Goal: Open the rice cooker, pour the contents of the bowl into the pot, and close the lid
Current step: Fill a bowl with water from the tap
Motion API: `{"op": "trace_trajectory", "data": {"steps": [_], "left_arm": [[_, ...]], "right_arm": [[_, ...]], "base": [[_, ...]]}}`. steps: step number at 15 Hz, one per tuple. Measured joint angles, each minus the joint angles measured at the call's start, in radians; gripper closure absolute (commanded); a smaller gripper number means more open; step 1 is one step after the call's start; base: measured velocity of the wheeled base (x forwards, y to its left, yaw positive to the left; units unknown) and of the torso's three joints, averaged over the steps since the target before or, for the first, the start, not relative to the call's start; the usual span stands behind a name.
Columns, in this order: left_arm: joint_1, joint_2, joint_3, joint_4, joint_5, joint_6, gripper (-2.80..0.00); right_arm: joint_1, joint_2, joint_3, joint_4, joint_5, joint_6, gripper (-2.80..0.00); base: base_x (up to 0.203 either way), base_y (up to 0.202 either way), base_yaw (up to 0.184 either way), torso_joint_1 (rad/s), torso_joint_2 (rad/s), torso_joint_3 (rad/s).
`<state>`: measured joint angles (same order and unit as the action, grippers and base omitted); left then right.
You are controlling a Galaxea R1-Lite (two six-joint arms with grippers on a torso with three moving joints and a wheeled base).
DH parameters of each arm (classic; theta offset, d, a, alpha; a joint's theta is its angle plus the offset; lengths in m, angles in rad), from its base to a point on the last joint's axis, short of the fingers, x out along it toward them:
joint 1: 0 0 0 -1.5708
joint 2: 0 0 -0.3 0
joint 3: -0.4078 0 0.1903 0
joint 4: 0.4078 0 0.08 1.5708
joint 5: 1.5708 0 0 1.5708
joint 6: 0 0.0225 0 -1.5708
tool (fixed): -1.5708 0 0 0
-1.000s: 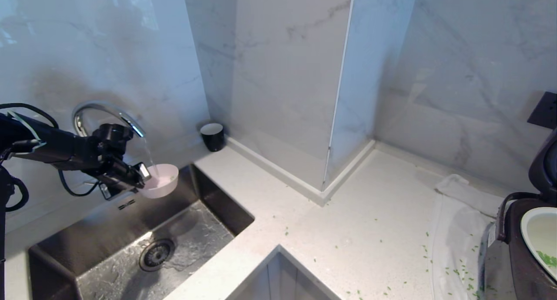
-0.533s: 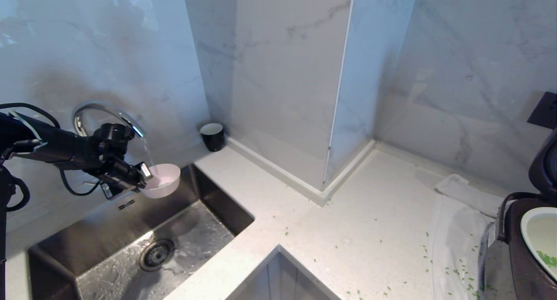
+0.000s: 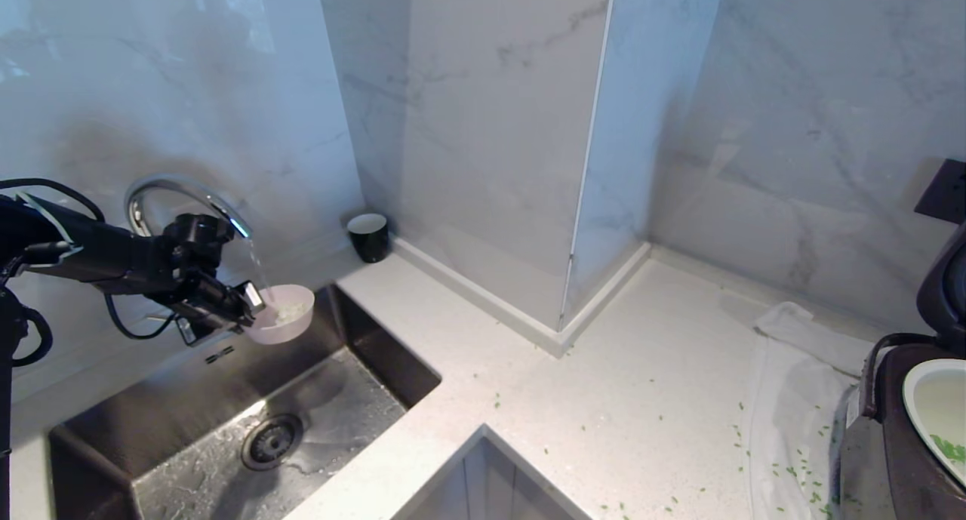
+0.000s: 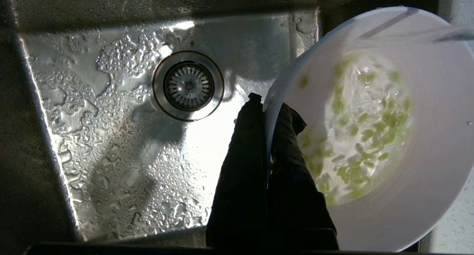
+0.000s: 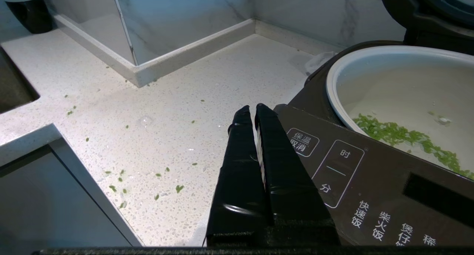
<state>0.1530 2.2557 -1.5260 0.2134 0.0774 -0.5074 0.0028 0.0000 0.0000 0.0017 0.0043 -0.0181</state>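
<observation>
1. Over the sink [image 3: 189,444], the left gripper [image 3: 245,309] reaches out under the curved faucet [image 3: 162,192]; its black fingers [image 4: 244,166] are pressed together on the rim of the pink bowl [image 3: 290,320], one finger inside the wall and one outside.
2. Water from the faucet runs into the bowl, where green bits [image 4: 364,136] swirl in shallow water; the bowl hangs clear of the sink floor, with the drain [image 4: 188,85] below and to one side.
3. Meanwhile the right gripper [image 5: 254,112] holds nothing, its fingers closed against each other, just beside the front control panel of the rice cooker [image 5: 370,181].
4. That cooker stands at the far right of the counter [image 3: 604,369] with its lid [image 3: 943,286] raised; the pale pot [image 5: 400,84] inside holds a scatter of green bits.
5. More green bits lie on the counter and on the white cloth [image 3: 792,399] next to the cooker; a black cup [image 3: 368,235] sits by the wall.
</observation>
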Motion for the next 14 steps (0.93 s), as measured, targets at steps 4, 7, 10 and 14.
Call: {"op": "trace_trajectory", "data": {"steps": [4, 7, 10, 14], "left_arm": [[0.000, 0.000, 0.000, 0.000, 0.000, -0.001, 0.00], [-0.002, 0.001, 0.000, 0.000, -0.001, -0.001, 0.00], [-0.004, 0.001, 0.000, 0.000, -0.002, -0.002, 0.00], [-0.004, 0.001, 0.003, 0.000, -0.028, -0.011, 0.00]], "right_arm": [[0.000, 0.000, 0.000, 0.000, 0.000, 0.000, 0.00], [0.000, 0.000, 0.000, 0.000, 0.000, 0.000, 0.00], [0.000, 0.000, 0.000, 0.000, 0.000, 0.000, 0.00], [0.000, 0.000, 0.000, 0.000, 0.000, 0.000, 0.00]], "base": [[0.000, 0.000, 0.000, 0.000, 0.00, 0.000], [0.000, 0.000, 0.000, 0.000, 0.00, 0.000], [0.000, 0.000, 0.000, 0.000, 0.00, 0.000], [0.000, 0.000, 0.000, 0.000, 0.00, 0.000]]}}
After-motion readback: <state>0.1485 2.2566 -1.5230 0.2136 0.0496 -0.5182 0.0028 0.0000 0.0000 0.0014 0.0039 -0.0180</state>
